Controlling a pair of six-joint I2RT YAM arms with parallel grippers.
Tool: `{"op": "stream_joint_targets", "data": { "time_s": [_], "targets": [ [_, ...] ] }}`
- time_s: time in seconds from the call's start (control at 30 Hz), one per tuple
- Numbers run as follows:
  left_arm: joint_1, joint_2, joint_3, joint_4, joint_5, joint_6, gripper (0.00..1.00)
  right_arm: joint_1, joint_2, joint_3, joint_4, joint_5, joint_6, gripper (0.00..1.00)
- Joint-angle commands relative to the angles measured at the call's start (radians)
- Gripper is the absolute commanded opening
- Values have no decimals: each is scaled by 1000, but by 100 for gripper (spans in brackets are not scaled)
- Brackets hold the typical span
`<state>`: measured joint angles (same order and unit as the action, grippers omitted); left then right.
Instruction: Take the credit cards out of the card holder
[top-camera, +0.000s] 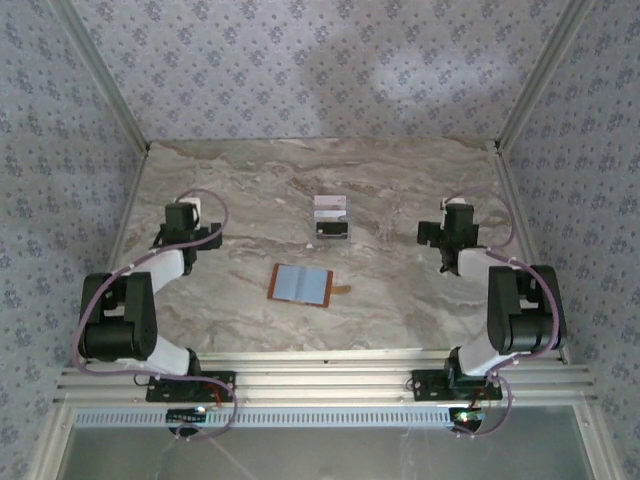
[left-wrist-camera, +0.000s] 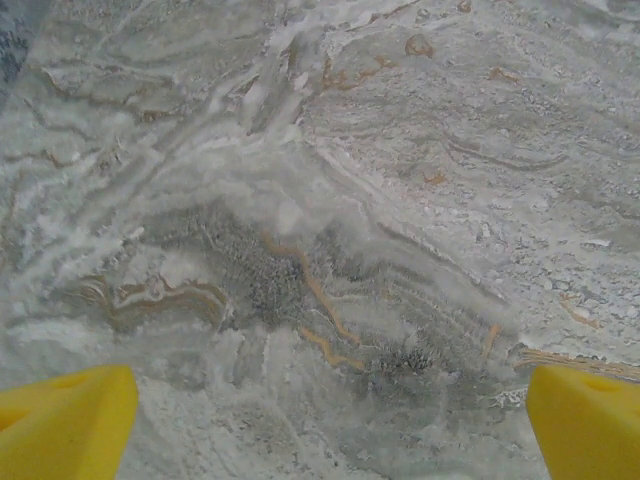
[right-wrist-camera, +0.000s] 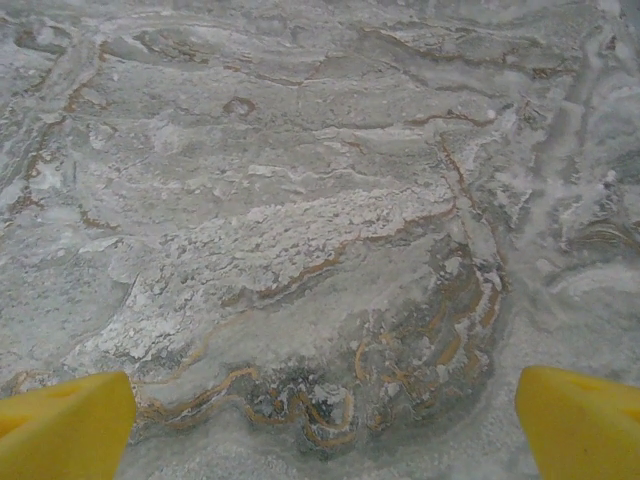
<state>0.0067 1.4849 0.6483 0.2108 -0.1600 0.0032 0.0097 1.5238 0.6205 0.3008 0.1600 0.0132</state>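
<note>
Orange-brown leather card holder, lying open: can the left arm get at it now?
Probably yes: the card holder lies on the marble table, nothing between it and the open left gripper.

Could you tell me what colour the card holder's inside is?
The card holder is grey-blue inside; the top external view shows it best.

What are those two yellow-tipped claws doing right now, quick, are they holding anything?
Left yellow-fingered gripper: open, holding nothing.
Right yellow-fingered gripper: open, holding nothing.

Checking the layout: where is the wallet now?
In the top view, the wallet lies open on the table, slightly left of centre, just nearer the robot than the cards.
</note>
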Motion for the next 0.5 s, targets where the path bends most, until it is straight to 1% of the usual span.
{"op": "stream_joint_targets", "data": {
  "time_s": [0.0,0.13,0.2,0.27,0.37,0.4,0.47],
  "targets": [
    [29,-18,-73,270,81,-67,100,-20,-3,-60,227,-51,-31,99],
    [29,22,-159,453,144,-45,100,-22,-32,-153,363,-117,-56,100],
    [32,19,-191,502,147,-46,100,-27,-31,-172,393,-145,-58,100],
    [33,45,-225,585,171,-36,100,-32,-28,-197,439,-168,-63,100],
    [31,48,-231,596,170,-32,99,-37,4,-251,566,-174,-57,100],
    [25,51,-236,608,151,-33,99,-38,-4,-240,527,-179,-60,100],
    [8,49,-236,606,114,-25,100,-46,1,-240,534,-194,-55,100]
  ]
}}
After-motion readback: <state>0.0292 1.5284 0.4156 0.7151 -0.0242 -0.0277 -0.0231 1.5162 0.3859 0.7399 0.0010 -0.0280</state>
